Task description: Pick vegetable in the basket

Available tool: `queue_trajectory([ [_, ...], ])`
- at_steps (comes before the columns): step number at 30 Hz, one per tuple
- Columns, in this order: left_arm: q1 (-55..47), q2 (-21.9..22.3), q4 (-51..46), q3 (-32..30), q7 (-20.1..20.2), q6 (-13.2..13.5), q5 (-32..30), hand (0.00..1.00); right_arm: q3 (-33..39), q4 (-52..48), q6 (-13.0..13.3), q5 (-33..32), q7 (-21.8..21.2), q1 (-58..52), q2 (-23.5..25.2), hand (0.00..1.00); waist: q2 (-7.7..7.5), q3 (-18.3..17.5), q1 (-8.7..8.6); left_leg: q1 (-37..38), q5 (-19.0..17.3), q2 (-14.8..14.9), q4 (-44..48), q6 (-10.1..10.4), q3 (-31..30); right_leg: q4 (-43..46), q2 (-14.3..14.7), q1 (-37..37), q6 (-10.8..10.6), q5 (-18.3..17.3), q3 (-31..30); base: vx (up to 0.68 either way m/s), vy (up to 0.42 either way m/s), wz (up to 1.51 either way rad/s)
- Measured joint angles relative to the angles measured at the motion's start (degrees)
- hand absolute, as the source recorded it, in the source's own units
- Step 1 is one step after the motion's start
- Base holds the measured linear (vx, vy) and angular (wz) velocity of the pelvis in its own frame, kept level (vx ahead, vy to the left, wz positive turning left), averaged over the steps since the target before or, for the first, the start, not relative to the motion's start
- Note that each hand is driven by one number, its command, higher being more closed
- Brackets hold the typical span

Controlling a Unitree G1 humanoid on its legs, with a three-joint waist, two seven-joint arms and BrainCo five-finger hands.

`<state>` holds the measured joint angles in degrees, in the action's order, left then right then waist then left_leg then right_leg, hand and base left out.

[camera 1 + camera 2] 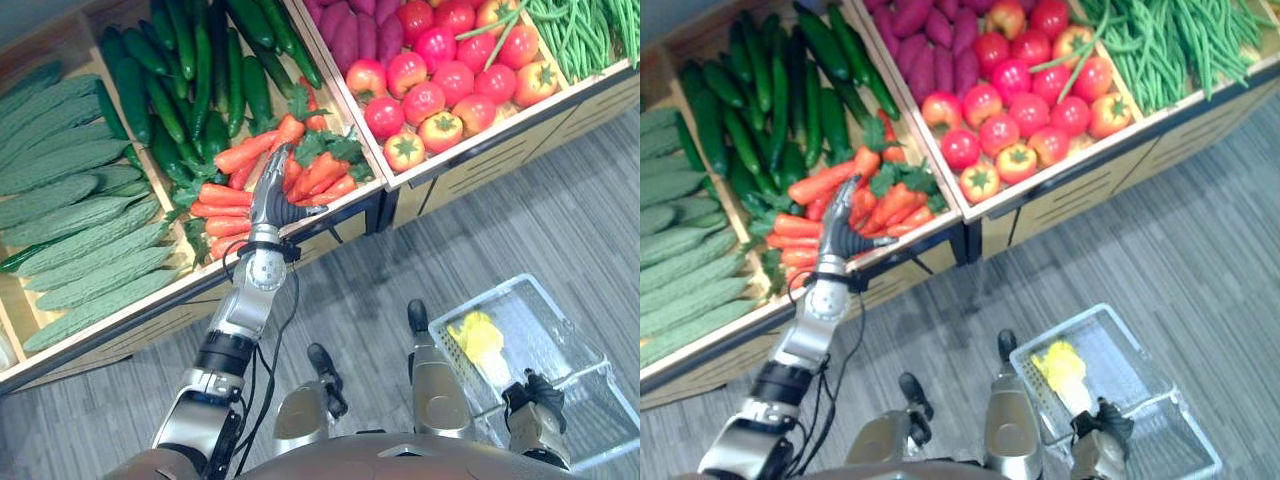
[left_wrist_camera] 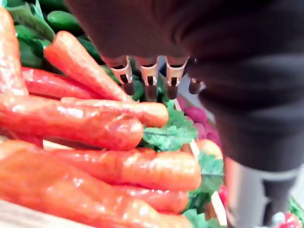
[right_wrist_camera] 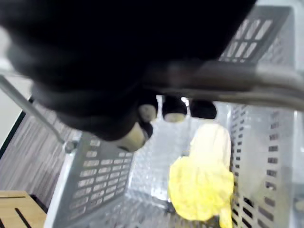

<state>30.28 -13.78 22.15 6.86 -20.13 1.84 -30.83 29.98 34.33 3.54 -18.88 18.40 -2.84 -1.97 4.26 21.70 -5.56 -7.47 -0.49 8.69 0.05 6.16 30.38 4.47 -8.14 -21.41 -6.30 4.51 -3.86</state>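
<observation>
Orange carrots [image 1: 225, 195] fill the centre-left bin; the left hand [image 1: 272, 200] rests over them, fingers straight. Lower right, the right hand [image 1: 535, 393] clasps the basket [image 1: 548, 322] handle, a yellow leafy vegetable [image 1: 478, 338] inside.

Carrots [image 1: 225, 195] packed tight under left hand [image 1: 270, 195]; basket [image 1: 545, 325] mostly free

Blurred basket handle [image 3: 228, 83] across right hand [image 3: 104, 95] (green beans [image 1: 580, 30] partly off-frame)

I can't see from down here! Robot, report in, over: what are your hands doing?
Left hand open, fingers over the carrots. Right hand shut on basket handle. Yellow vegetable in basket. Nothing in the way, over.
</observation>
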Motion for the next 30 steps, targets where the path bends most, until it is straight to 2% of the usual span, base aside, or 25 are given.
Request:
queue_trajectory([
  [2, 3.6, -1.6, 2.6, -1.2, -1.3, -0.1, -0.3, 0.0, -1.8, -3.5, 0.5, 0.0, 0.4, 0.4, 0.4, 1.0, -0.34, 1.7, 0.14, -1.4, 0.1, 0.0, 0.1, 0.0, 0.7, -0.1, 0.0, -1.5, 0.0, 0.6, -0.5, -0.02, -0.012, -0.09],
  [3, 5.7, -2.3, 3.3, -1.7, -2.1, -0.4, -0.5, 1.0, -2.5, -5.1, 0.7, 0.0, 0.7, 0.4, 1.0, 1.0, -0.55, 2.0, 0.34, -1.9, 0.2, 0.2, 0.2, 0.1, 1.8, -0.1, 0.0, -2.4, 0.0, 0.8, -0.7, 0.01, -0.008, -0.06],
  [8, 16.6, -3.1, 9.4, -7.4, -5.2, -0.8, -2.4, 1.0, -6.6, -8.7, 2.4, -0.2, 1.0, 0.7, 2.1, 1.0, -2.06, 4.1, 0.62, -4.1, 0.1, 0.7, 1.5, 0.1, 4.9, -0.2, 0.0, -4.4, -0.2, 1.4, -2.2, 0.01, -0.002, -0.08],
  [12, 21.7, -3.6, 10.9, -10.2, -5.2, -1.9, -2.5, 1.0, -7.0, -9.0, 2.6, -1.8, 1.0, 0.7, 1.9, 1.0, -2.59, 4.9, 0.62, -4.8, -0.9, 1.8, 3.2, 0.1, 6.8, -0.5, 0.1, -4.4, -0.3, 1.6, -2.0, 0.01, -0.011, 0.01],
  [19, 19.6, -2.6, 12.3, -7.2, -1.7, -5.6, -2.5, 1.0, -8.1, -10.1, 2.6, -4.0, 0.9, -0.2, 1.9, 1.0, -3.02, 5.2, 0.97, -1.7, -0.8, 2.7, 4.4, 0.1, 8.7, -0.5, 0.0, -0.8, -0.4, 1.6, -0.1, 0.04, 0.004, 0.04],
  [20, 18.0, -2.4, 10.8, -5.8, -0.8, -6.5, -2.5, 1.0, -8.4, -10.5, 2.6, -4.1, 0.9, -0.7, 2.0, 1.0, -3.01, 5.2, 1.1, -0.5, -0.8, 2.8, 4.2, 0.1, 8.7, -0.5, 0.0, 0.6, -0.4, 1.5, 0.4, 0.01, 0.012, 0.1],
  [23, 14.0, -2.1, 3.3, -3.5, -0.2, -6.5, -3.2, 1.0, -8.5, -10.7, 2.5, -4.0, 0.7, -2.6, 2.0, 1.0, -2.99, 5.1, 2.09, 2.1, -0.9, 2.8, 3.9, 0.1, 8.6, -0.5, -0.1, 3.6, -0.4, 1.2, 2.0, 0.01, 0.017, 0.13],
  [26, 9.7, -2.3, -3.9, -3.5, -0.2, -6.5, -4.8, 1.0, -8.4, -10.6, 2.4, -3.8, -0.1, -4.8, 2.4, 1.0, -2.89, 3.5, 2.99, 4.6, -0.9, 2.4, 3.0, 0.1, 8.2, -0.5, -0.5, 6.1, -0.3, 0.4, 3.3, 0.0, 0.015, 0.11],
  [30, 2.8, -2.2, -8.4, -3.5, -0.2, -5.9, -5.1, 1.0, -7.6, -6.4, 2.3, -2.3, -1.0, -6.3, 3.1, 1.0, -2.38, -2.5, 2.32, 7.1, -0.8, 1.5, 1.8, 0.1, 6.9, -1.1, -0.9, 9.1, -0.4, -0.6, 4.1, 0.04, 0.017, 0.09],
])
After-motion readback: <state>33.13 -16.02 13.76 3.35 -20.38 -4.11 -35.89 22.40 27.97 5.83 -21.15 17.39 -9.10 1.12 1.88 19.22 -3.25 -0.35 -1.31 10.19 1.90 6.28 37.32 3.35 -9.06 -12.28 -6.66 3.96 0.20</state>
